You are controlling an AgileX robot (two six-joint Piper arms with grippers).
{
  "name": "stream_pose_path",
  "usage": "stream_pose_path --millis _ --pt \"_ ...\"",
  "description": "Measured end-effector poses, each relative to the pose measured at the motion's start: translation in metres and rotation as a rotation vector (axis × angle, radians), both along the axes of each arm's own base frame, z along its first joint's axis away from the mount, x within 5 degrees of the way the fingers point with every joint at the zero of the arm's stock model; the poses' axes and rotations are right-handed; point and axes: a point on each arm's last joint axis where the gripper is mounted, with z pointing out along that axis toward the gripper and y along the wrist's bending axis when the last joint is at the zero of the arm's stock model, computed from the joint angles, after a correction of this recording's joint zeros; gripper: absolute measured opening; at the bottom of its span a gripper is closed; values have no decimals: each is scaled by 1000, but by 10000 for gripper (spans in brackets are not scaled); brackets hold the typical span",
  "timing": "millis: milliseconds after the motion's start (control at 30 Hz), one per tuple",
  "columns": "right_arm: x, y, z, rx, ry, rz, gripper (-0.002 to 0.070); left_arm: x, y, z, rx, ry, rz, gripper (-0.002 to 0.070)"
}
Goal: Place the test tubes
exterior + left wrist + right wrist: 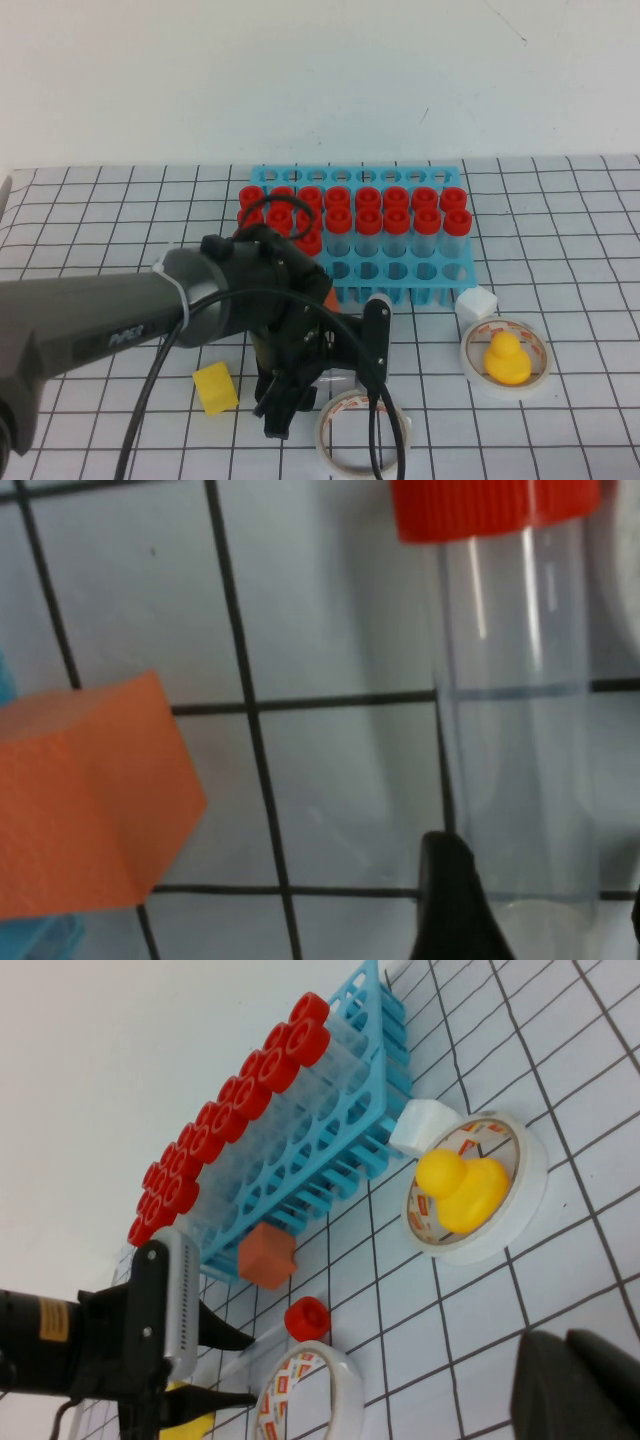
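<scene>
Red-capped test tube (306,1318) lying between parted left hand (252,1368), before rack (410,296); right hand (578,1388) together, off at right.

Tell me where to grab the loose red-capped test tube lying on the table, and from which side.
Grip the test tube mid-body, below the red cap, probably coming straight down from above and closing across its width: it lies flat between the orange cube and tape roll. The open left gripper hovers over it; the shut right gripper sits off to the right.
</scene>
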Motion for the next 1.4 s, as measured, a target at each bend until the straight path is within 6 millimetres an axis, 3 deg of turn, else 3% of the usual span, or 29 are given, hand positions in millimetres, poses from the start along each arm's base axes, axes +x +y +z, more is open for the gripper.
stream_pose_path --millis 333,433,533,600,800,967,1067,1200,1400 --pt "0 0 0 0 0 0 -1 3 2 -7 10 -3 97 349" --pt "0 0 0 0 0 0 -1 3 3 -8 13 8 126 312" --pt "0 0 0 0 0 0 -1 2 5 -7 40 29 169 215" --pt "0 0 0 2 0 0 -1 1 8 -6 85 52 184 211" --pt "0 1 1 -12 -11 10 -1 0 21 7 184 112 314 211" --pt "0 1 1 -16 -21 23 -1 -5 31 48 7 92 472 211" --pt "0 2 2 -2 -23 29 -1 -18 38 74 -188 110 554 211" --pt "-2 7 3 24 -33 73 -1 -48 53 89 -390 107 616 211" --pt "-7 19 8 -22 -118 247 -1 -107 72 76 -667 151 692 211"
